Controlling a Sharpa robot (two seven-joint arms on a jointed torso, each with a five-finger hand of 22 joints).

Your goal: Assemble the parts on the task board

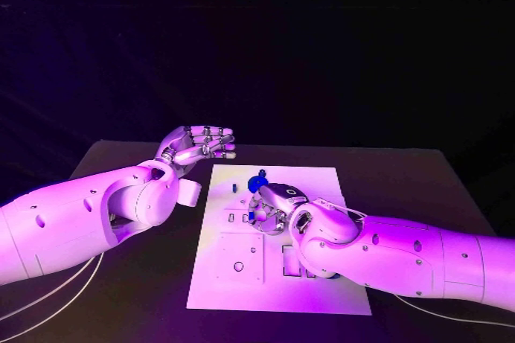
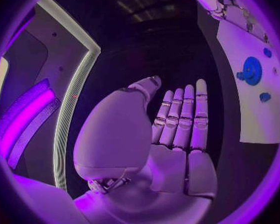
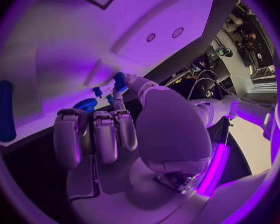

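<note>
Nearest in the head view, the right arm is laid across the near half of the board [image 1: 322, 298], and part of a blue piece is seen under it. Beyond the forearm, the right hand [image 1: 277, 207] is set over the board's middle, fingers curled down. In the right wrist view a small blue part [image 3: 119, 81] is seen at the tips of the thumb and a finger; it appears to be pinched there, though the contact itself is too small to be made out with certainty. The other fingers [image 3: 105, 134] are bent in beside a round blue disc [image 3: 85, 103].

That disc [image 1: 257, 184] lies on the board just beyond the right hand, toward the far edge. The coming move is judged to turn on this: the disc is directly ahead of the right fingertips and close, so the right hand is much the nearer of the two.

Farthest, the left hand [image 1: 199, 143] is held off the board's far left corner, released, fingers straight and together, nothing in it. From it the disc [image 2: 251, 70] is seen well apart.
</note>
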